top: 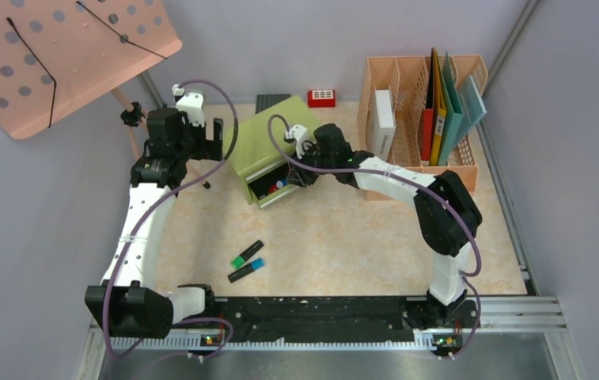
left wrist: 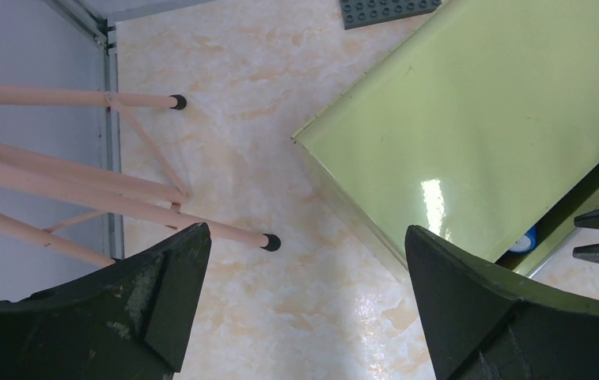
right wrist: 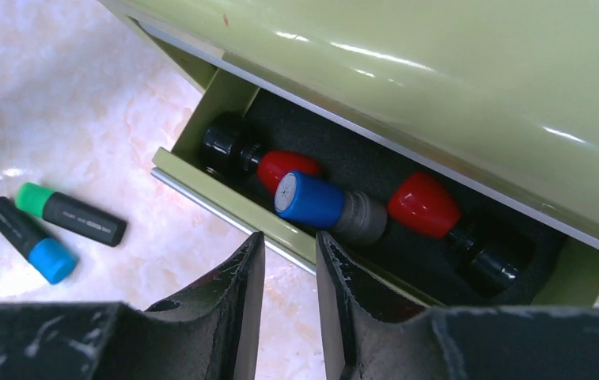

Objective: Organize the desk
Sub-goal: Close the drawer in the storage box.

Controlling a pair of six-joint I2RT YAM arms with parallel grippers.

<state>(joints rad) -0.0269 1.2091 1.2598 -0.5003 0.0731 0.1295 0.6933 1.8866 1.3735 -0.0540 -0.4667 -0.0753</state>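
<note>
With the right claw (right wrist: 290, 244) narrowed to a slit on nothing at the open drawer (right wrist: 229, 199) and the left claw (left wrist: 305, 231) spread wide beside the green cabinet (top: 267, 136), I'd lift clear of the lip before reaching for the green-capped marker (right wrist: 70, 214) on the beige tabletop (top: 359, 245) underneath.

A green cabinet (top: 260, 142) blocks the far middle of the desk (top: 359, 253), a rack (top: 375, 73) fills its far right corner, and the front right is open.
</note>
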